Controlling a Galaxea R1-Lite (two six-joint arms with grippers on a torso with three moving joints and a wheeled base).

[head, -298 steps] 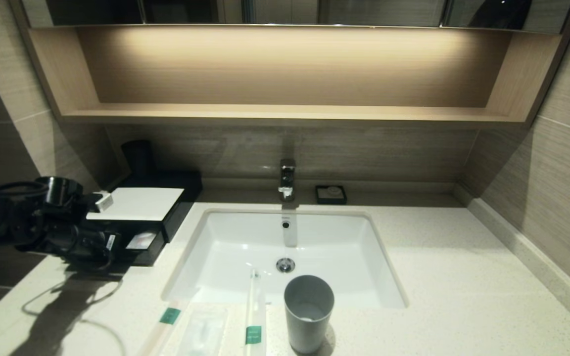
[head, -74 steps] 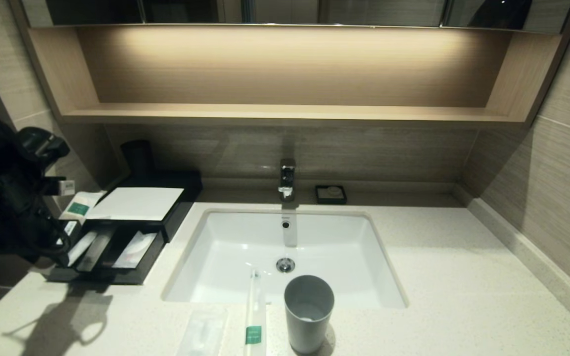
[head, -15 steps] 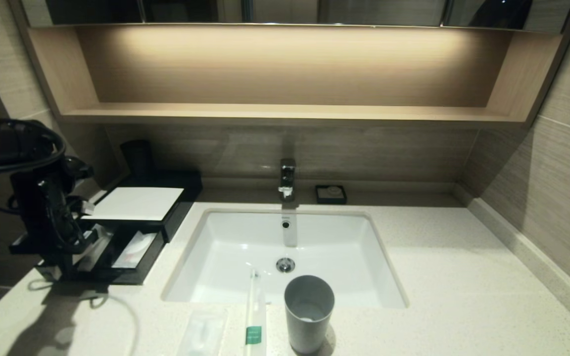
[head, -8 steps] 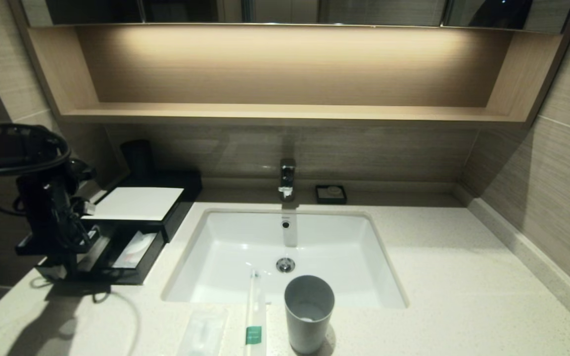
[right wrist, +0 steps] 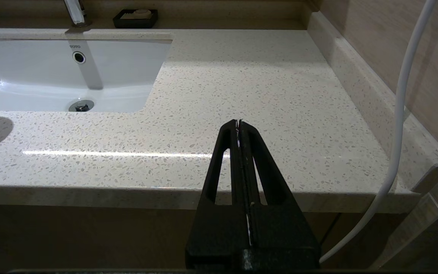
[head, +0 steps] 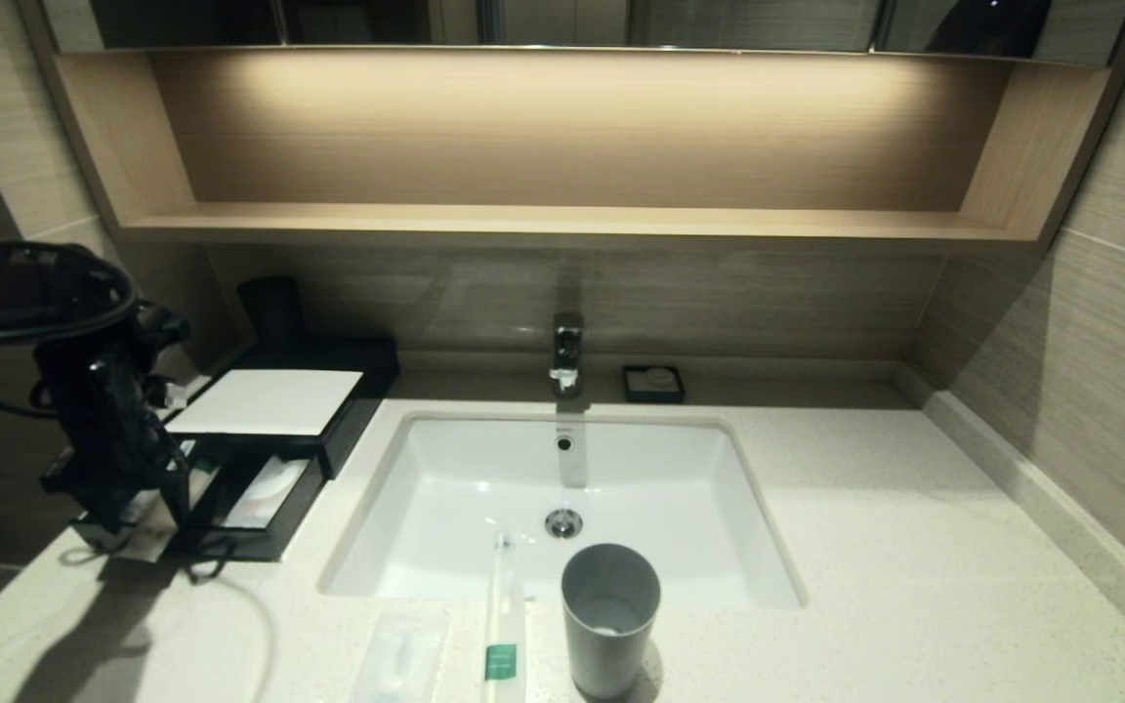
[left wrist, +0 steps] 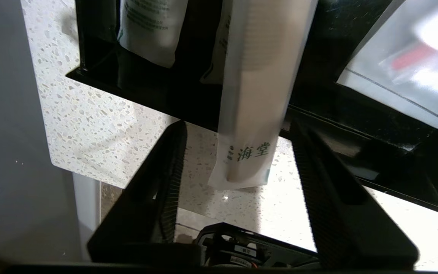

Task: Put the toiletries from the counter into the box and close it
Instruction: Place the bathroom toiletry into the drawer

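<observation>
The black box (head: 353, 395) with a white top panel (head: 270, 401) stands at the counter's left, and its drawer (head: 265, 535) is pulled out. My left gripper (head: 138, 503) hangs over the drawer's left compartment. In the left wrist view it (left wrist: 238, 125) is open. A cream wrapped stick (left wrist: 255, 95) lies between the fingers without touching them, and its end overhangs the drawer's front wall (left wrist: 146, 87). A second stick (head: 502, 625) with a green band and the translucent packet (head: 396, 652) lie on the counter (head: 914, 586) in front of the sink (head: 484, 488). My right gripper (right wrist: 238, 122) is shut and empty at the counter's front right edge.
A grey cup (head: 609, 615) stands next to the stick at the sink's front rim. A faucet (head: 567, 351) and a small black soap dish (head: 653, 384) are behind the sink. The drawer also holds another wrapped item (left wrist: 150, 30) and a plastic packet (left wrist: 405, 57). A white cable (right wrist: 401, 114) hangs at the right.
My left gripper has shifted up and sideways over the drawer's left compartment. The stick's end now shows over the drawer's front wall. Nothing else has moved.
</observation>
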